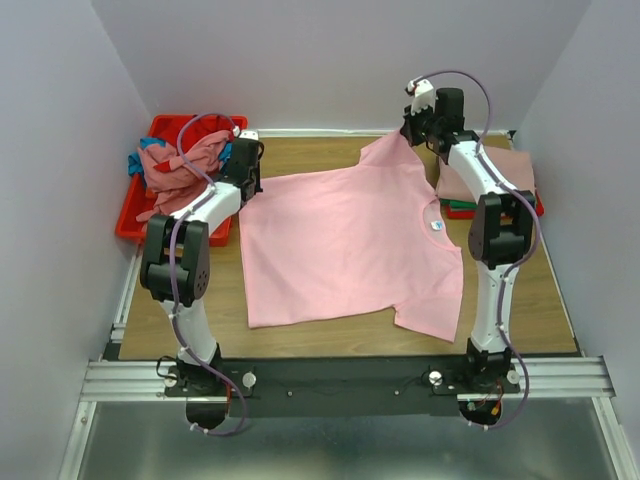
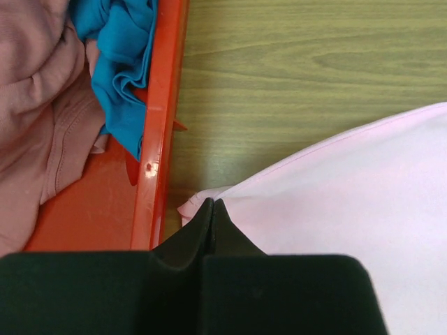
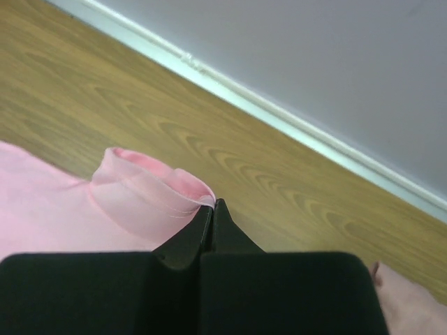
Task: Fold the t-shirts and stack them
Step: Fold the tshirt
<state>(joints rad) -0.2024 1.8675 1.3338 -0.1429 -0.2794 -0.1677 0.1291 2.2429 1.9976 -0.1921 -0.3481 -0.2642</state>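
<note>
Pink t-shirt point(image 1: 345, 245) is lying spread mid-table; left gripper point(image 2: 212, 204) is pinching its hem corner, right gripper point(image 3: 213, 204) its far-edge sleeve.

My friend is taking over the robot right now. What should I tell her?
Left gripper: fingers shut on a hem corner of the pink t-shirt.
Right gripper: shut on its far sleeve.
The shirt lies spread flat on the table, unfolded.
Done: folded stack at the right edge.
Left: fold and stack this one, then the crumpled shirts in the red bin.
</note>
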